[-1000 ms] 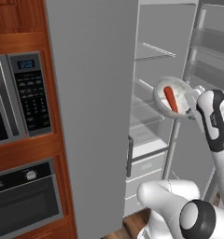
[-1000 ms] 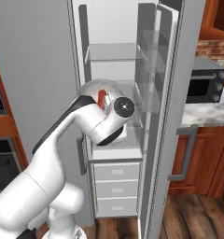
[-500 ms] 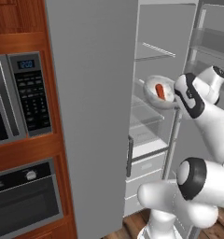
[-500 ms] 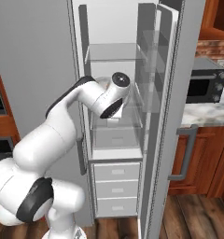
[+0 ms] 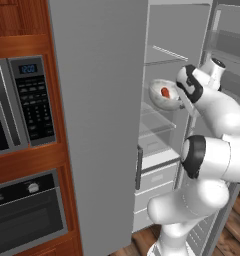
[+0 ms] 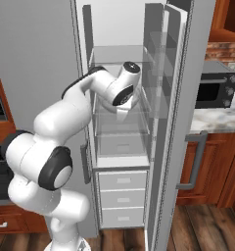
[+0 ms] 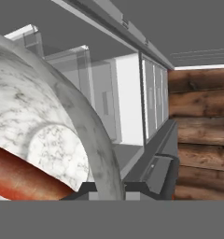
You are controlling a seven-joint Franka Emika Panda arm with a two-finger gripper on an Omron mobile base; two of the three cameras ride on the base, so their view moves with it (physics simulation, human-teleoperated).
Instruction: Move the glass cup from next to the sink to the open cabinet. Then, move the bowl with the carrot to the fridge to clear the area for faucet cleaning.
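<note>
microwave (image 5: 19, 105) clock digits unreadable, bowl (image 5: 163, 94), carrot (image 5: 165, 92)

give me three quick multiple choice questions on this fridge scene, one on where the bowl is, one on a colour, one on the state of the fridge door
1. Where is the bowl?
A. on the floor
B. held up inside the fridge, over its shelves
C. on top of the microwave

2. What colour is the carrot in the bowl?
A. green
B. purple
C. orange-red

3. What state is the fridge door in?
A. open
B. shut
C. taken off

Answers: 1 B, the left base view shows it at the arm's end among the shelves. 2 C, it lies orange-red on the white bowl. 3 A, the shelves and drawers are exposed.
</note>
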